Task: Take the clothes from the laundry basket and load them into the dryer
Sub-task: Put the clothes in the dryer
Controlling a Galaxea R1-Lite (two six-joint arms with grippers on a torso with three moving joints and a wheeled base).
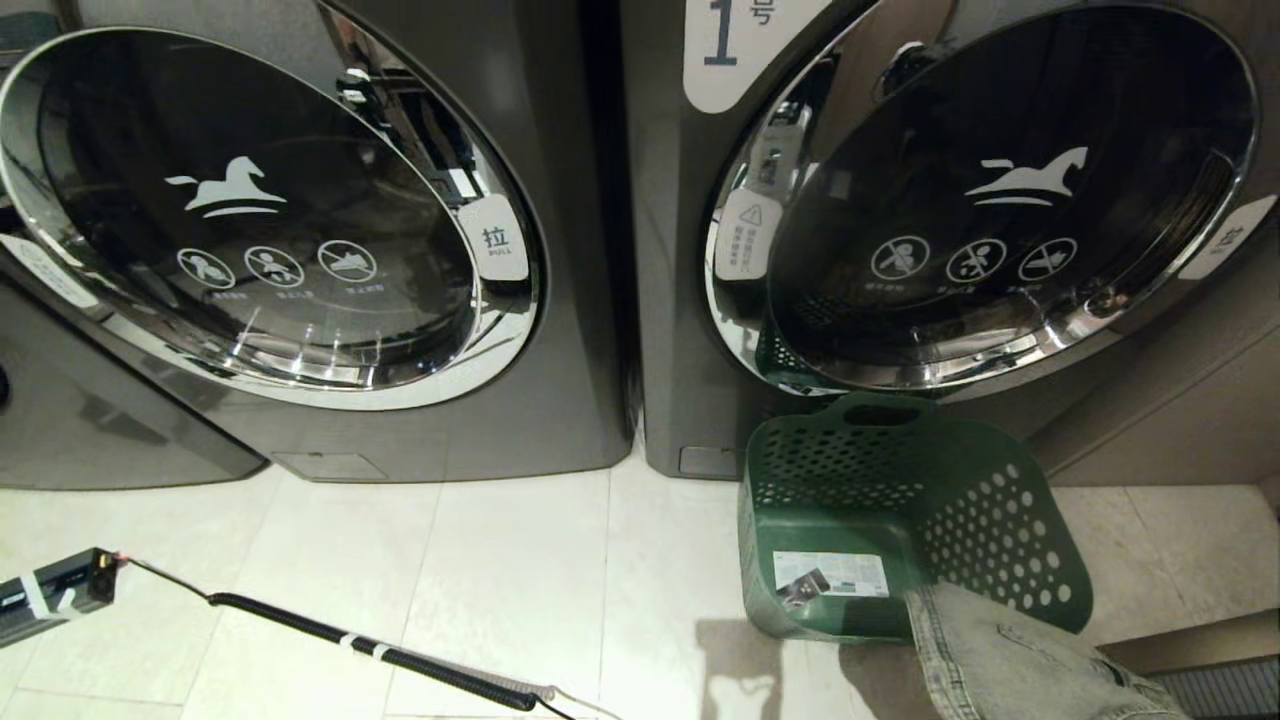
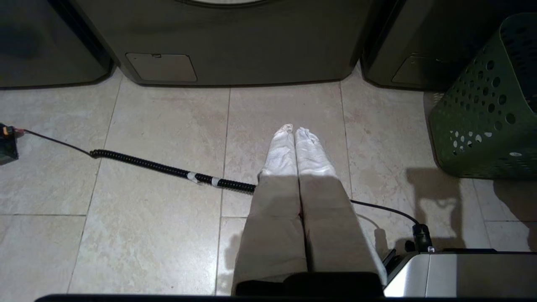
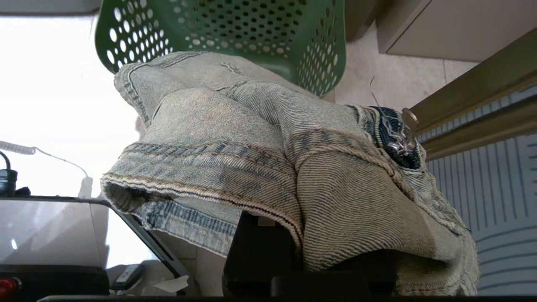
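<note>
Washed light-blue jeans (image 3: pixel 235 138) hang bunched over my right gripper (image 3: pixel 293 251), which is shut on a fold of the denim; only one black finger (image 3: pixel 260 247) shows beneath it. In the head view the jeans (image 1: pixel 1000 660) sit at the bottom right, just in front of the green perforated laundry basket (image 1: pixel 1000 540), whose inside shows only a label. The basket (image 3: pixel 235 29) stands on the floor below the round glass door of the dryer marked 1 (image 1: pixel 1000 200). I cannot tell whether that door is latched. My left gripper (image 2: pixel 294 130) is shut and empty over the tiles.
A second machine (image 1: pixel 270 220) stands left of the dryer. A coiled black cable (image 1: pixel 380 650) runs across the floor tiles from a small black box (image 1: pixel 60 590). A low ledge with a ribbed mat (image 1: pixel 1200 660) lies right of the basket.
</note>
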